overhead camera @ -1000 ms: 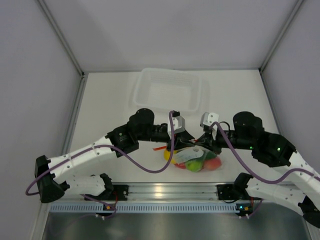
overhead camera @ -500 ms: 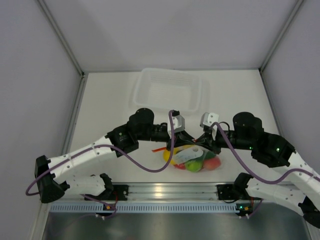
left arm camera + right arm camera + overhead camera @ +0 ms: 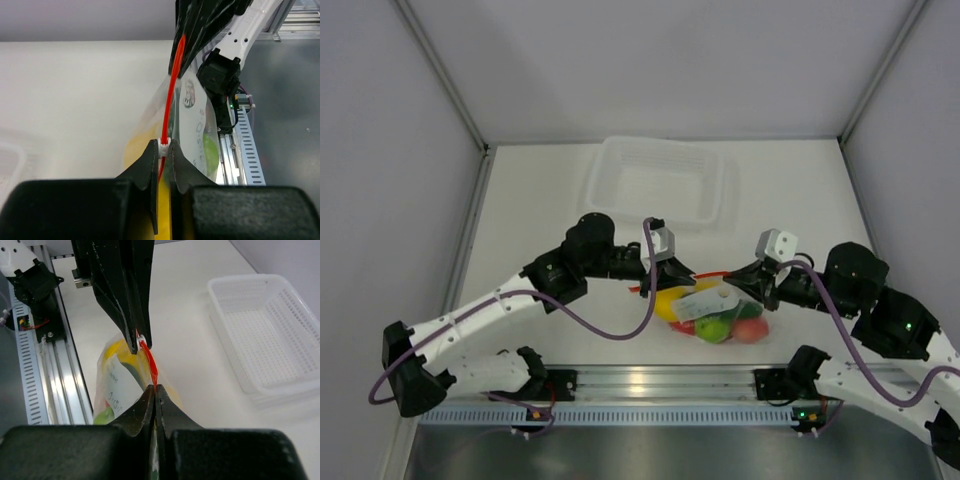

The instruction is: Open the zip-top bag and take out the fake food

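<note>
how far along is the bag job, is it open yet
Done: the left gripper is pinched on the white slider and the right gripper on the zip strip, stretching the zip-top bag between them. In hand: opening; the strip reads as one closed line, so it looks shut. Left: the fake food is all inside the bag, none in the basket.

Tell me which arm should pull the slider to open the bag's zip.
Left: the left gripper pinches the white slider on the orange zip strip; the right gripper clamps the strip farther along, so it can likely anchor the zip-top bag.
</note>
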